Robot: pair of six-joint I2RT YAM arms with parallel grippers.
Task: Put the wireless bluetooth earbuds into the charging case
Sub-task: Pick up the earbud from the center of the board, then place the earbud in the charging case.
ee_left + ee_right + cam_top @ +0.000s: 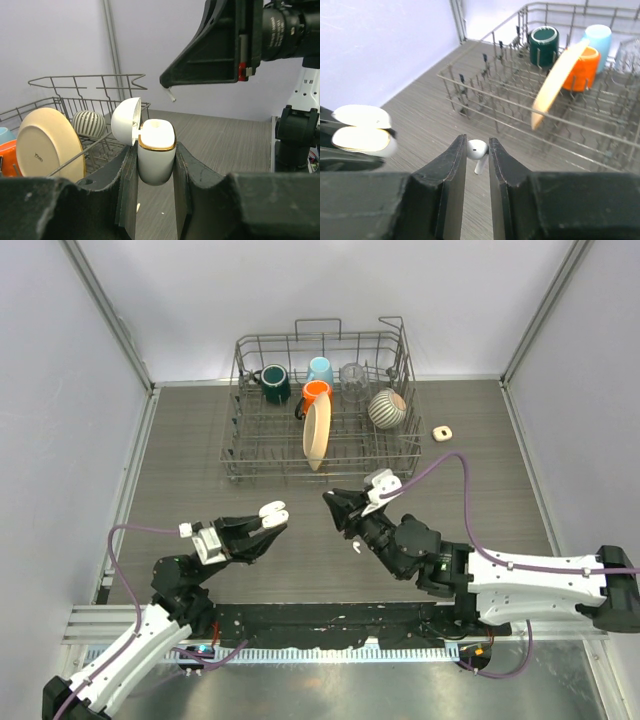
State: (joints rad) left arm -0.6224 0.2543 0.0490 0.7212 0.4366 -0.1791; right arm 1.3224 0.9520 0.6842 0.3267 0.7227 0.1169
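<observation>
Two grippers face each other over the table in the top view. The left gripper is clamped on the charging case, which lies between its tips with the lid swung open. The right gripper stands just beside it, jaws closed on an earbud. A loose white bud lies on the table under the right arm. A beige case sits well apart, to the right of the dish rack.

From the left wrist, the charging case stands upright between the two fingers, its long axis vertical and its gold-rimmed mouth pointing up. The lid hangs open to the left. Above it, the stem of the earbud sticks out below the right gripper, slanting down and to the right. A cream plate in the rack bears a small mark too fine to read.

From the right wrist, the earbud is pinched between the fingers, head uppermost and stem pointing down, slightly rightwards. The open charging case shows at the left edge, overexposed, with no legible writing.
</observation>
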